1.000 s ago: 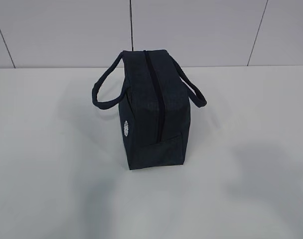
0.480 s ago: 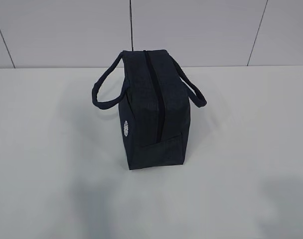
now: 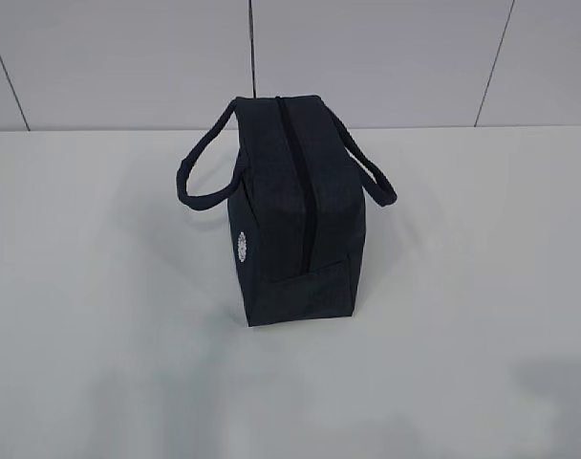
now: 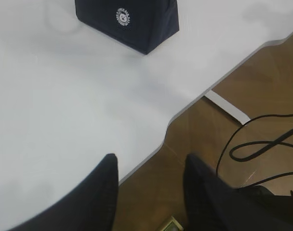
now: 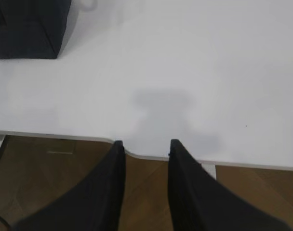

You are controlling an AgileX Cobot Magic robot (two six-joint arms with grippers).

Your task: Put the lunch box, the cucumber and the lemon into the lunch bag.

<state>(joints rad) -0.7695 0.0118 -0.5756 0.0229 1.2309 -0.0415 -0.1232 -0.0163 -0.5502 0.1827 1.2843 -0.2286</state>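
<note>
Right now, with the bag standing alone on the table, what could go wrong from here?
1. The lunch bag looks zipped shut along its top, so nothing can go in before it is opened.
2. No lunch box, cucumber or lemon shows in any view; they may be out of reach.
3. Both end effectors hang near the table's edge, far from the bag.

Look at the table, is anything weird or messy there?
Nothing looks messy. The lunch bag stands upright and zipped shut on the white table. No food or lunch box is in view.

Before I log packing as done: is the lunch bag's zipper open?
No, the zipper runs closed along the top of the lunch bag.
</note>
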